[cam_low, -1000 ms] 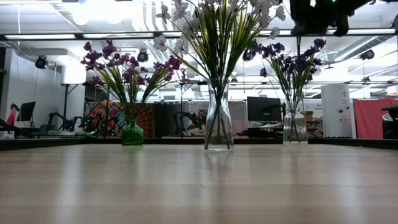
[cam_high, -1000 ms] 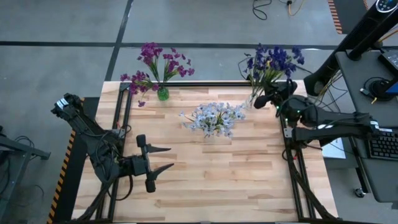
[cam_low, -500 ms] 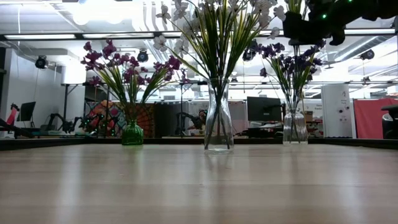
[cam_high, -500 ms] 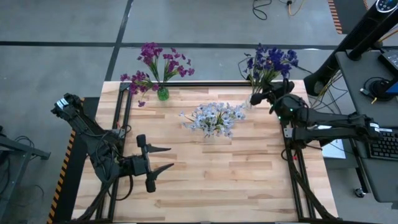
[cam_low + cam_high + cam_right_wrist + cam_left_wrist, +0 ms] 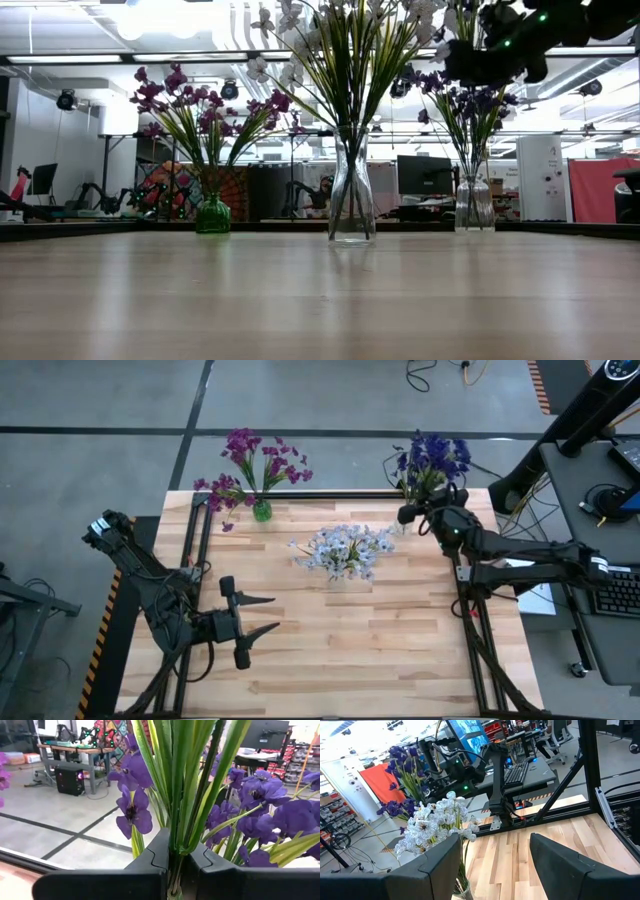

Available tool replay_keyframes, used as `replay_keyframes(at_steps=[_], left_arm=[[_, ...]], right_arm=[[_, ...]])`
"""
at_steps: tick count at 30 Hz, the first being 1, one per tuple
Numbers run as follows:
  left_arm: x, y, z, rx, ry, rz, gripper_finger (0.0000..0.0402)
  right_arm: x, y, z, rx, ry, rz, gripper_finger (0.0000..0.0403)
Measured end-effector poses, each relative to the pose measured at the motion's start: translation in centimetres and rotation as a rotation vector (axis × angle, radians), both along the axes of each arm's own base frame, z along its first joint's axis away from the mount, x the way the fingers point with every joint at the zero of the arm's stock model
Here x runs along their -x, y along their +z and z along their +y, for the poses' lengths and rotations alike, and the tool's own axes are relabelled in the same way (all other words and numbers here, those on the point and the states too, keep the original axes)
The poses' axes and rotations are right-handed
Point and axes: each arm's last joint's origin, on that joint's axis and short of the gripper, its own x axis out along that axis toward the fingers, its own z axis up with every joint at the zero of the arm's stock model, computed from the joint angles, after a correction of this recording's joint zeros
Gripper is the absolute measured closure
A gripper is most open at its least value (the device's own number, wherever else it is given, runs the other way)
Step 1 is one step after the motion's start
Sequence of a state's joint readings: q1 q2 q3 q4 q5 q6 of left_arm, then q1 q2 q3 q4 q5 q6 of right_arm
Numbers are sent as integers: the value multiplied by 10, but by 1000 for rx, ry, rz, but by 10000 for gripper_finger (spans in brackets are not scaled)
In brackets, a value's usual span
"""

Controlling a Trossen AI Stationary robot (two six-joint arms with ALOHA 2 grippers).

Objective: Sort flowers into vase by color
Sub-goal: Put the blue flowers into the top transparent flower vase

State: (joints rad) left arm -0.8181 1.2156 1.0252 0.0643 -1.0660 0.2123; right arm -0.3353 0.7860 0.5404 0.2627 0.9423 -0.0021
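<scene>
Wooden boards make up the worktop (image 5: 330, 640), and a big workshop room shows behind it. The right pincer (image 5: 175, 862) is squeezed shut around the green stems of the blue-violet flowers (image 5: 432, 458), just above the clear vase (image 5: 474, 205) at the far right corner. The blossoms fan out above the pincer and the vase sits right under it. The stems run straight up and down, with the blossoms at the top and the cut ends pointing down into the vase.

It looks like the flowers are being set into this vase. Next, I think the pincer must let go and lift away without knocking the vase.

The left pincer (image 5: 262, 615) waits open, far away near the front.
</scene>
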Motion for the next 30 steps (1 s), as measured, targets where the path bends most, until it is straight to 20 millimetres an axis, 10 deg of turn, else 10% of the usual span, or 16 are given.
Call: replay_keyframes(at_steps=[30], left_arm=[[0, -1, 0, -5, 0, 5, 180]], right_arm=[[3, -18, -11, 16, -9, -33, 390]])
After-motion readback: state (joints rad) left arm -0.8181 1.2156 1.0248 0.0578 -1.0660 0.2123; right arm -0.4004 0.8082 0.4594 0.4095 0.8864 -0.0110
